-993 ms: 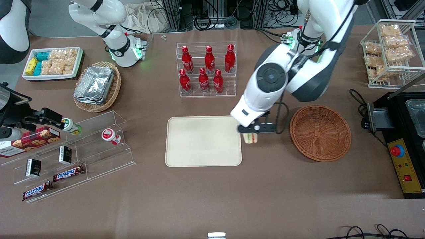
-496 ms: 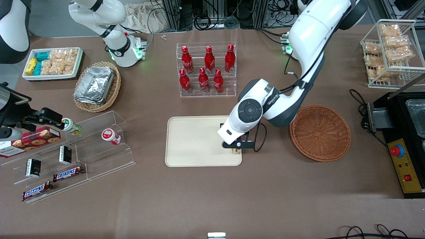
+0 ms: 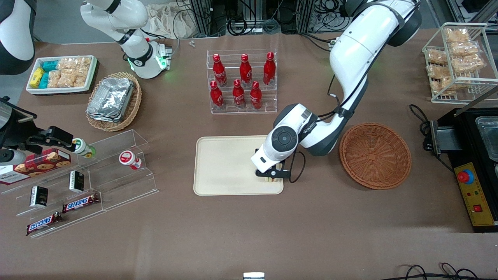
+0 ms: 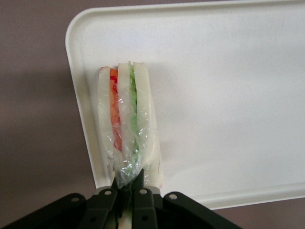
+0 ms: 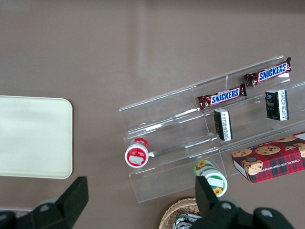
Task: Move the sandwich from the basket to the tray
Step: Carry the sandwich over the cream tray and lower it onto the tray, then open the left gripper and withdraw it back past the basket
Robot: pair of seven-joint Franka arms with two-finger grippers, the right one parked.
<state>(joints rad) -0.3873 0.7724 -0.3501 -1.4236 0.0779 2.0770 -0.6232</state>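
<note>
While arm hides it frontally, wrist cam shows pincer (image 4: 127, 193) clamped on sandwich (image 4: 127, 124) over tray (image 4: 228, 95).

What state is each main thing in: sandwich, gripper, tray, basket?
sandwich: wrapped, held over the tray's corner
gripper: shut on the sandwich, above the tray
tray: flat on the table, nothing lying on it
basket: empty, beside the tray
</note>
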